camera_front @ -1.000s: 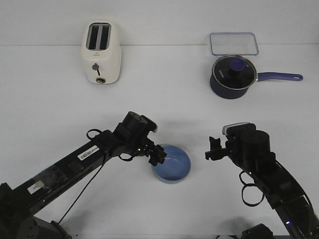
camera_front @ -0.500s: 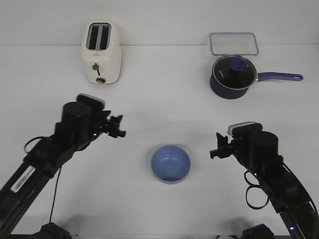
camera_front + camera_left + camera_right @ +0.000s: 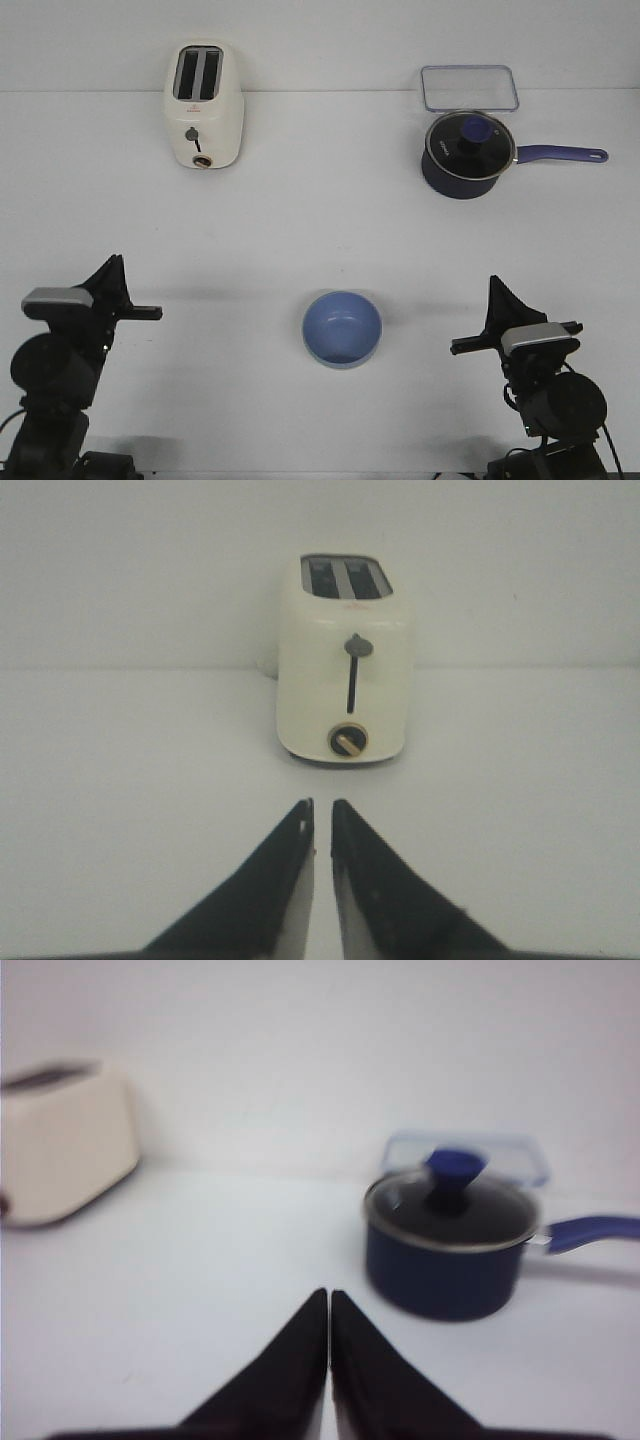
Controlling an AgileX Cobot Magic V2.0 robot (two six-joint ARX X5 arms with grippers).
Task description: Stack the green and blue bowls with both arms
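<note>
Blue bowl (image 3: 343,328) centred on table (image 3: 320,220) between both pressed-together grippers, left (image 3: 150,313) and right (image 3: 462,347); green one unseen, possibly nested beneath; judged light, rigid, smooth; rim pinch advised.

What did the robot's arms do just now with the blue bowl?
The left gripper let go of the blue bowl and pulled back to its own side; the right gripper pulled back too. Both are shut and empty. The bowl, toaster and saucepan stayed put.
</note>
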